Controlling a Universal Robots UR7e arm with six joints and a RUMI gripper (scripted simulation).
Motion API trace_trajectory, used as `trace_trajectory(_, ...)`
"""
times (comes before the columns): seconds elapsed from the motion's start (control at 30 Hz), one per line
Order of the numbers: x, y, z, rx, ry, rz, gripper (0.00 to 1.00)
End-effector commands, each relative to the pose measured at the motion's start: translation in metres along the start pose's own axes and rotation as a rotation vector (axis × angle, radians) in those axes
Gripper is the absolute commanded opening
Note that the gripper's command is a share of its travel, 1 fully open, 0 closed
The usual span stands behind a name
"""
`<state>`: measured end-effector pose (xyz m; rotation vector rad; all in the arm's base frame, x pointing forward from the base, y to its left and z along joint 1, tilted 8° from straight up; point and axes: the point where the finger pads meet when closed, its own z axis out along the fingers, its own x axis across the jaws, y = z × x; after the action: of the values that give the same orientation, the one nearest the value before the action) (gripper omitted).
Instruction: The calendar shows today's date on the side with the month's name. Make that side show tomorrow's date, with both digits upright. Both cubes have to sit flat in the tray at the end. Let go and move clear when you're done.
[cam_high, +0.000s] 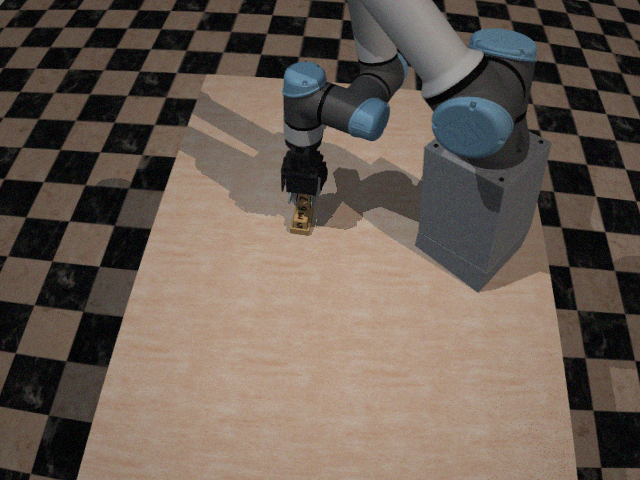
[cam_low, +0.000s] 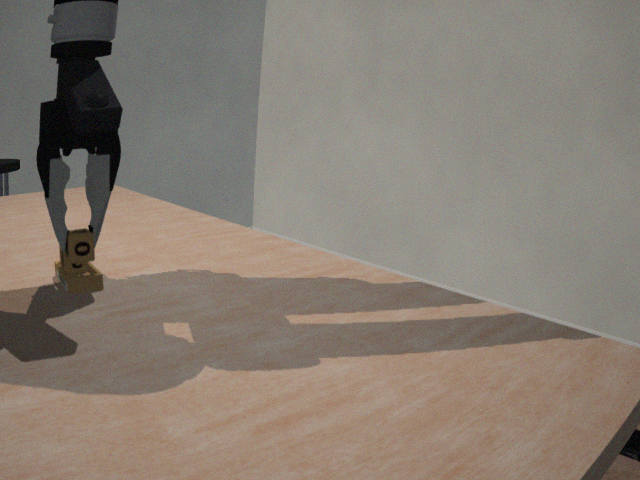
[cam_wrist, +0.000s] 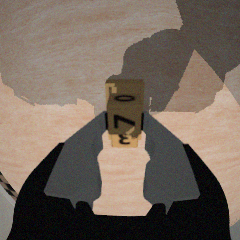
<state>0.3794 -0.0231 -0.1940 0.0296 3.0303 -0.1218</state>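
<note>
Room: one checkered floor (cam_high: 62, 279), two plain walls (cam_low: 180, 103) (cam_low: 439, 129) meeting at a corner. Tabletop (cam_high: 330, 351) (cam_low: 413, 413), wood-grained, one. Small yellowish tray (cam_high: 299, 232) (cam_low: 85, 282), one, on the tabletop near the arm. Numbered cubes, two: the first cube (cam_high: 303, 199) (cam_low: 80, 245) (cam_wrist: 124, 120), showing 7 and 0, gripped between two fingers (cam_high: 303, 198) (cam_low: 80, 242), above the tray; the second cube (cam_high: 301, 215) (cam_low: 77, 265) (cam_wrist: 125, 141), showing 3, in the tray. Contact between cubes: cannot tell.
</note>
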Motion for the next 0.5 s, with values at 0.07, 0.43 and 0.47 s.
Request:
trace_trajectory(0.07,-0.0004,-0.0001,0.0054,0.0,-0.001,0.0,0.1)
trace_trajectory(0.43,-0.0004,-0.0001,0.0093,0.0,-0.001,0.0,0.1)
trace_trajectory(0.47,-0.0004,-0.0001,0.0094,0.0,-0.001,0.0,0.1)
